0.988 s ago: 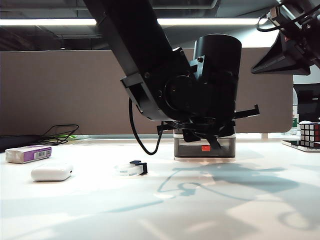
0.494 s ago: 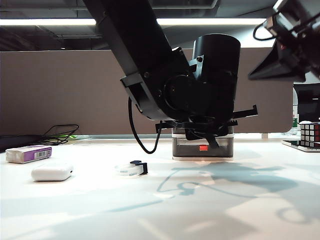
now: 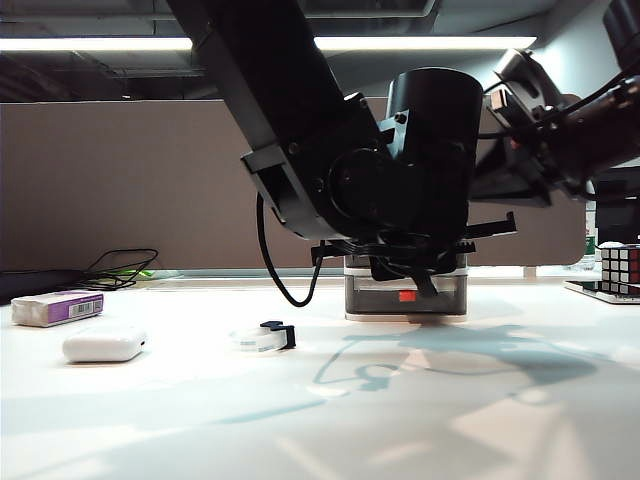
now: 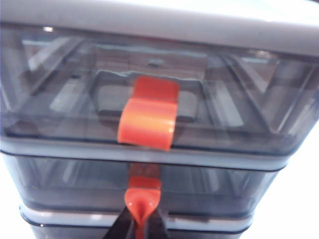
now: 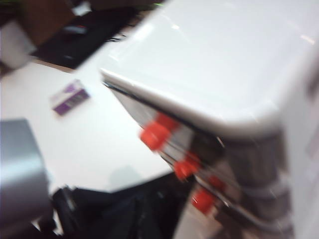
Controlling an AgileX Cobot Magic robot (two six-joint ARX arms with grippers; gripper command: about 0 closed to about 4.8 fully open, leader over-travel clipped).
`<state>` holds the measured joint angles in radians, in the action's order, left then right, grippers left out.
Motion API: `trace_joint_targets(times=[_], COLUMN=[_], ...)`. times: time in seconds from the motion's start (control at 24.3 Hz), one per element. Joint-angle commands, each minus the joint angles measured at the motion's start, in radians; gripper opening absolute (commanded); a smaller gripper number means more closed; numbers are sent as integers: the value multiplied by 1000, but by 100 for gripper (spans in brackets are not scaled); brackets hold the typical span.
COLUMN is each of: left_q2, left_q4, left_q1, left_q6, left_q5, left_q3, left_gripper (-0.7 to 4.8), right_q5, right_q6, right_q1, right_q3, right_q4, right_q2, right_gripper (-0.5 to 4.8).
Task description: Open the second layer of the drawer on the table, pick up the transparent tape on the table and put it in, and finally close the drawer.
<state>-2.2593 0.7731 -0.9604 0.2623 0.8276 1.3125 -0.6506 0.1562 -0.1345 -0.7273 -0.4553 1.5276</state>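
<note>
Table (image 3: 320, 420): broad white top, everything sits on it. Landmark is the drawer (image 3: 407, 297), white frame with smoky tiers, at the back of the table, mostly hidden behind the big black left arm. Left gripper (image 4: 142, 226) is right at the front of the drawer, jaws clenched on the red-orange handle (image 4: 143, 199) of the second layer (image 4: 209, 184). The pinch is on the handle's tip, probably so the drawer can be pulled straight out. Second layer looks flush with the frame, so I'd judge the pull hasn't begun. Top tier handle (image 4: 148, 119) untouched.

Right arm (image 3: 560, 130) hangs above and right of the drawer, well apart from it. Its camera looks down on the drawer's white top (image 5: 214, 69) and the red handles; the right gripper itself is clenched on nothing. Moving in toward the drawer, likely to steady it.

Transparent tape (image 3: 262, 337) lies on the table left of the drawer, nearer the front, black cutter end toward the drawer. White rounded case (image 3: 103, 345) and purple-labelled box (image 3: 57, 308) further left. Cube (image 3: 620, 268) off right of the drawer.
</note>
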Motion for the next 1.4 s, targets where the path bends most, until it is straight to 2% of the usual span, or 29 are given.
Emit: trace_joint_targets(times=[0.04,0.16,0.86,1.07,1.24,1.4], left_q2=[2,2,2,2,2,2], left_q4=[-19,-21,-84,-92,-128,-132], left_q1=[2,2,2,4,18,19], left_q6=[0,0,7,16,63,68], left_q5=[3,3,23,13,2,-2], left_q3=[0,0,-2,-2,-2,-2], left_gripper=[-6,-6,-6,-6,-6,-6], right_q5=[-41,-68,-67,-176,-233,-242], right_q6=[-3,-2,-35,-25,-22,9], right_q1=[-1,-5,-36,-31,-11,29], right_q3=[-47,-106,-176,-190,-195,-221], right_q4=[-24,-18,-23,-16,9,16], right_q2=[30,80,165,162,136,134], right_gripper=[-5,-5,-5,-5,-5,-5])
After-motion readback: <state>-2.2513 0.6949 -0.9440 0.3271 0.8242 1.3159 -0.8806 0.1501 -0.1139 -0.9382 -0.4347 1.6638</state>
